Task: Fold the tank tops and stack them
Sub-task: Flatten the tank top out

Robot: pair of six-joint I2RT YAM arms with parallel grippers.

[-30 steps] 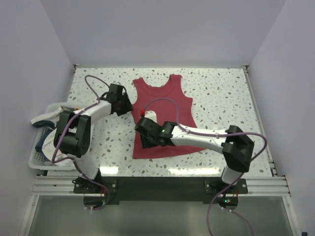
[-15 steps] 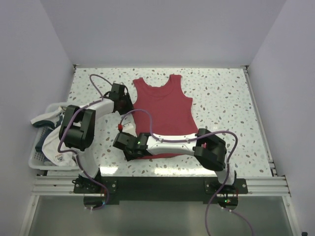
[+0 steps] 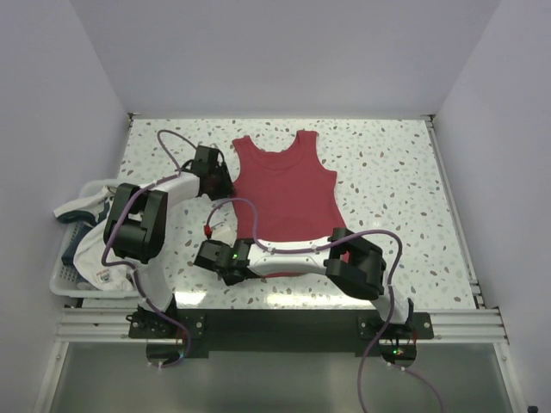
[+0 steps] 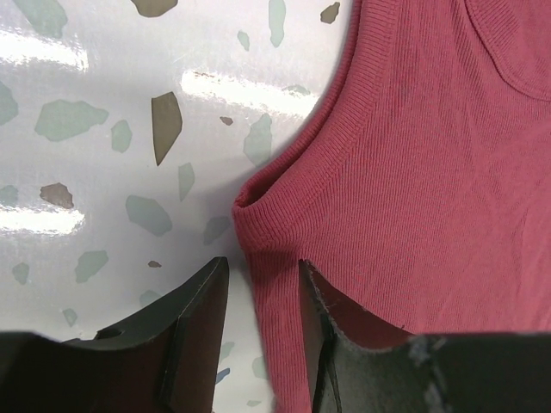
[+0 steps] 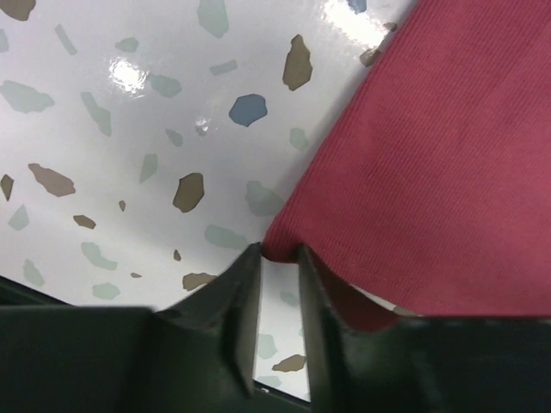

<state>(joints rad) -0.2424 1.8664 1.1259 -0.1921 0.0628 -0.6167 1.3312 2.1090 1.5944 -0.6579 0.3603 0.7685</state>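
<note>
Right gripper [image 5: 277, 251] is closing on the near-left hem corner of the dark red tank top [image 3: 288, 189], which is laid flat mid-table [image 3: 396, 172], straps far. White tank top [image 3: 86, 245] is heaped in the basket [image 3: 60, 284] at the left edge. Farther back, left gripper [image 4: 258, 268] is set astride the red top's left side edge below the armhole, jaws narrowly apart; clamped or not cannot be told.

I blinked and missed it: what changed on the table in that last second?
The right hand swung across the red tank top to its near-left corner and is now closing on it. The left hand barely moved, astride the top's left edge. The white tank top stayed in its basket.
</note>
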